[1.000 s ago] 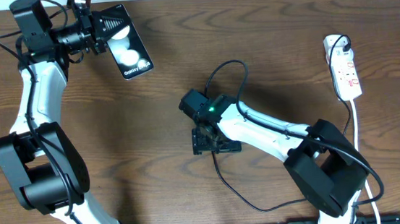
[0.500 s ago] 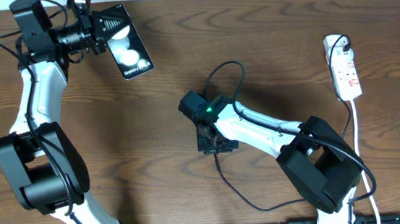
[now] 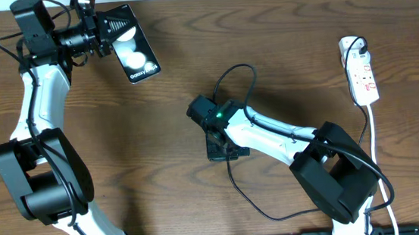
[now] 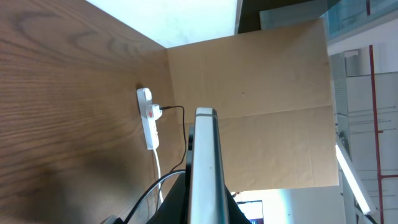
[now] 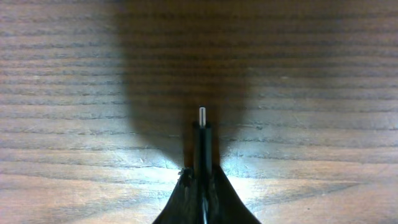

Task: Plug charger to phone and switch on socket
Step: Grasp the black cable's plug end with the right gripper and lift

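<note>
The black phone [image 3: 139, 57] is held off the table at the far left, with my left gripper [image 3: 115, 26] shut on its top end. In the left wrist view the phone [image 4: 203, 155] shows edge-on between the jaws. Mid-table, my right gripper [image 3: 224, 148] points down, shut on the charger's plug [image 5: 202, 138]; the small metal tip [image 5: 202, 114] sticks out past the fingers [image 5: 186, 193], just above the wood. The thin black charger cable [image 3: 241, 65] loops behind and in front of the right arm. The white socket [image 3: 360, 70] lies at the far right.
The socket's white cord [image 3: 372, 130] runs down the right side past the right arm's base. The socket [image 4: 148, 118] also shows in the left wrist view, with a cardboard wall [image 4: 261, 112] beyond the table's edge.
My right gripper has closed on the charger plug and the right arm has shifted slightly. The left arm and the phone have not moved.
</note>
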Controlling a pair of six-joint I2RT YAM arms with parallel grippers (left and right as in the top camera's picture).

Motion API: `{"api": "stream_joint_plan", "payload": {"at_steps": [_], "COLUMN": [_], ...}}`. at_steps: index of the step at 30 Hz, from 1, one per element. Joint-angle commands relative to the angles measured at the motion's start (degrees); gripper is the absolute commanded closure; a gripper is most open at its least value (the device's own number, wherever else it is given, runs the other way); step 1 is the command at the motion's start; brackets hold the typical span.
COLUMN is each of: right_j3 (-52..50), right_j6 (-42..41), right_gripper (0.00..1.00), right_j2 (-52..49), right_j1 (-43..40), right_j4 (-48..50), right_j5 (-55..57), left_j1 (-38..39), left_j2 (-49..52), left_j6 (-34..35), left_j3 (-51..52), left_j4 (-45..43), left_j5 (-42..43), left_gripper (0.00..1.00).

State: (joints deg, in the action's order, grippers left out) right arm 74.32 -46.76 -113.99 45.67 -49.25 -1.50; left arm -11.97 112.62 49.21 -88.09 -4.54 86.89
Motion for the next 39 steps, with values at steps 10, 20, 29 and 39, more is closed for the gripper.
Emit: {"api": "stream_joint_plan", "payload": {"at_steps": [10,20,29,39], "right_j3": [0.94,0.92,0.9,0.9], "right_j6": [10.97,39.98,51.93,35.26], "right_gripper": [0.99,0.99,0.99,0.99], "right_j2": [-0.57,-0.57,-0.57,-0.57], "right_j1": [-2.45,-8.26,-7.96,-8.52], "right_j4": [6.38,4.17,12.5,32.54], "right_j5": [-23.43,-57.31,-69.33,-65.2], "left_j1": [-0.24,-0.24,-0.24,-0.24], "left_j2": [-0.63,-0.63,-0.63,-0.63], "left_j6": [-0.76,-0.76,-0.74,-0.44], "left_j3": [0.61,0.79,0.79,0.76], "left_j4": [-0.31,-0.33,-1.2,-5.07], "left_j5": [1.16,1.16,0.92,0.87], "left_gripper": [0.93,0.92,0.93,0.93]}}
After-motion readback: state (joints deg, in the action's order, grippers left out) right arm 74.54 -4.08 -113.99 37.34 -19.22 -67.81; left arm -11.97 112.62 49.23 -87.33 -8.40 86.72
